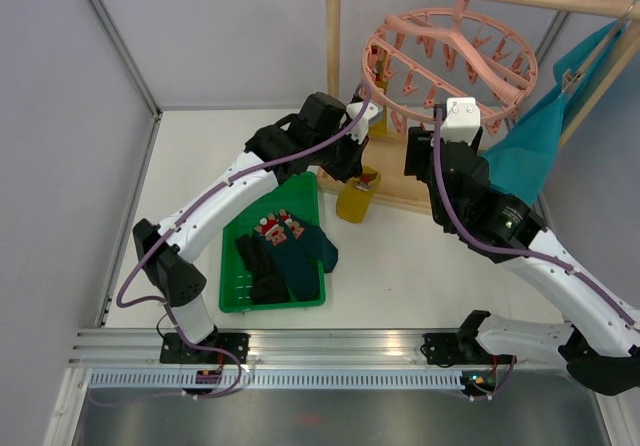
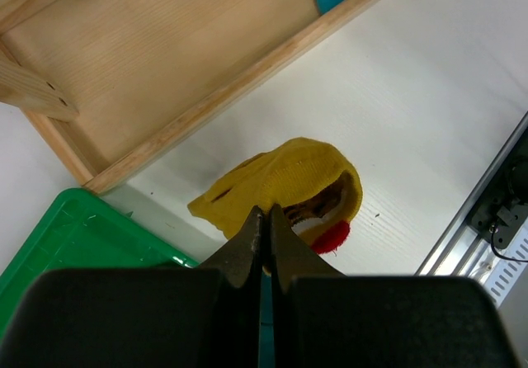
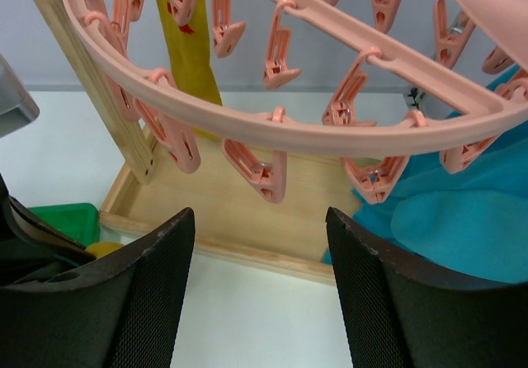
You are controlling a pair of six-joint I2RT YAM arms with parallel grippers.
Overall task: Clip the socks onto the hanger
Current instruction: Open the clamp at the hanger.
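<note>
The left gripper [image 2: 266,211], stretched out past the green tray [image 1: 232,266] where black, dark teal and red-and-white socks [image 1: 285,251] lie, has its fingers pressed together on the edge of a mustard sock [image 2: 285,174] over the tabletop [image 1: 420,266], just beside the wooden rack [image 2: 165,63]. A second mustard sock [image 3: 188,54] hangs clipped at the left side of the pink hanger [image 3: 272,125]. The right gripper [image 3: 257,219] is spread wide and empty just under the ring, with the teal cloth [image 3: 462,219] to its right.

Pink ring hanger [image 1: 450,58] holds one yellow sock [image 3: 186,50] clipped; a second yellow sock [image 1: 357,199] hangs from the left gripper; dark socks [image 1: 285,256] fill a green tray [image 1: 233,278].
</note>
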